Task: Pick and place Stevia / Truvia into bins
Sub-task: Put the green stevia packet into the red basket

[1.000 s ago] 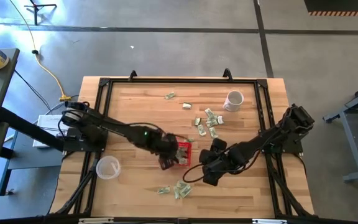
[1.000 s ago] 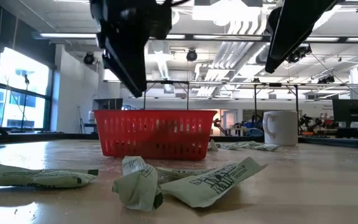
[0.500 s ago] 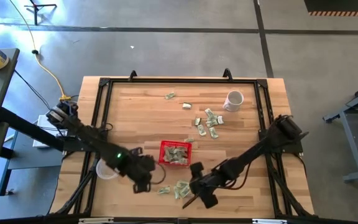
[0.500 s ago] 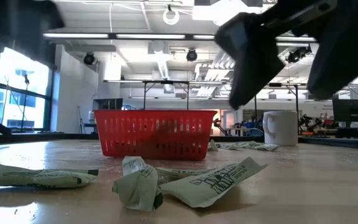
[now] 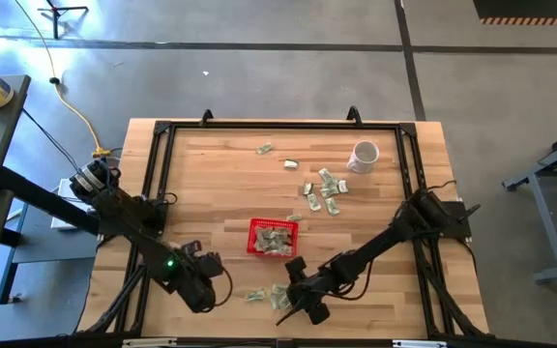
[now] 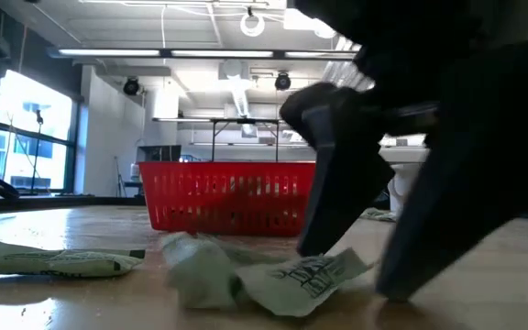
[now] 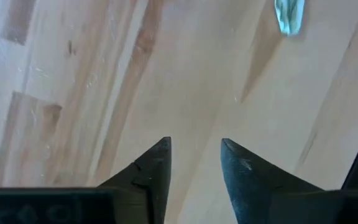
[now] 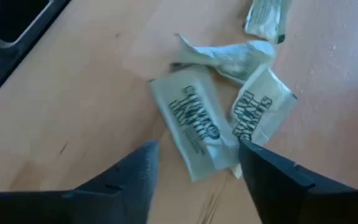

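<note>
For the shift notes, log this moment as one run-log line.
right gripper: open, straddling a sachet in the front pile | left gripper: open over bare table | red basket: holds sachets

Low view: right gripper [image 6: 351, 266] blurred, cut off above, hiding the white mug [image 6: 398, 191] and part of the red basket [image 6: 218, 196]. Nearest sachet [image 6: 195, 270] blurred.

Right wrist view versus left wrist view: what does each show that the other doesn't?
Only the right wrist view shows a cluster of sachets with printed lettering, lying between the open right gripper fingers. Only the left wrist view shows mostly bare wood and one distant sachet beyond the open left gripper. Both show the wooden table close beneath empty fingers.
</note>
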`<state>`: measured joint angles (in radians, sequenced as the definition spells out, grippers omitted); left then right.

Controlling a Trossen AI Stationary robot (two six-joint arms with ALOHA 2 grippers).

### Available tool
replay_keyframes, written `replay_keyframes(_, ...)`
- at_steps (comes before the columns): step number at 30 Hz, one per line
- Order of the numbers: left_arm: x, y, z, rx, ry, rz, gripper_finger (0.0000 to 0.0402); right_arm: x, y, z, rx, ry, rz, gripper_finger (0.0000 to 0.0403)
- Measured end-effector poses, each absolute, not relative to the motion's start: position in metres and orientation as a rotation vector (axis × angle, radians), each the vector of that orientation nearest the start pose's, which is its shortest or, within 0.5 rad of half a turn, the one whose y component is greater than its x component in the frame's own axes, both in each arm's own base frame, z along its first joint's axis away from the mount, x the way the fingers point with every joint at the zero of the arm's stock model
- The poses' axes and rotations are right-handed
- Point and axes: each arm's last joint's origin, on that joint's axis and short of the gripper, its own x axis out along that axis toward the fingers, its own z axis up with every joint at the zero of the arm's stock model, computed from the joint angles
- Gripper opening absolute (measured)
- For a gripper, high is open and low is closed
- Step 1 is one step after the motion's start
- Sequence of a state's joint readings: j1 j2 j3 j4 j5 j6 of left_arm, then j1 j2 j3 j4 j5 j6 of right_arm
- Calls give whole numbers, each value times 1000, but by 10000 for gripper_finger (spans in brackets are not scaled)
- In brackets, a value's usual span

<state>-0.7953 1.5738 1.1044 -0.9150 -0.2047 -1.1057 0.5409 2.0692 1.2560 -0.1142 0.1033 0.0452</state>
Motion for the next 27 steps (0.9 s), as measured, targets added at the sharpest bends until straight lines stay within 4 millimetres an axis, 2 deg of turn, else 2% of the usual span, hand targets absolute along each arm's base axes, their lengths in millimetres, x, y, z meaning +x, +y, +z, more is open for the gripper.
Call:
replay_keyframes(7,191,-204,207,-249,1285,229,154,373,190,119,-106,908,257,96)
replay_keyframes(10,189,-204,199,-273,1284,238,150,384,179,126,7,926,201,34)
replay_keyframes(12,189,-204,192,-308,1268,231,150,394,174,137,92,916,192,9)
replay_keyframes(16,191,-206,178,-381,1218,182,150,407,173,174,106,858,180,17)
replay_keyframes(19,191,-206,172,-413,1193,157,150,410,175,205,51,868,189,4)
replay_keyframes(22,191,-204,169,-410,1165,188,150,411,172,233,-34,870,92,5)
replay_keyframes(24,191,-203,168,-394,1130,210,150,414,160,246,-59,888,20,2)
replay_keyframes(27,197,-200,168,-389,1060,242,150,418,131,245,-42,942,-87,6)
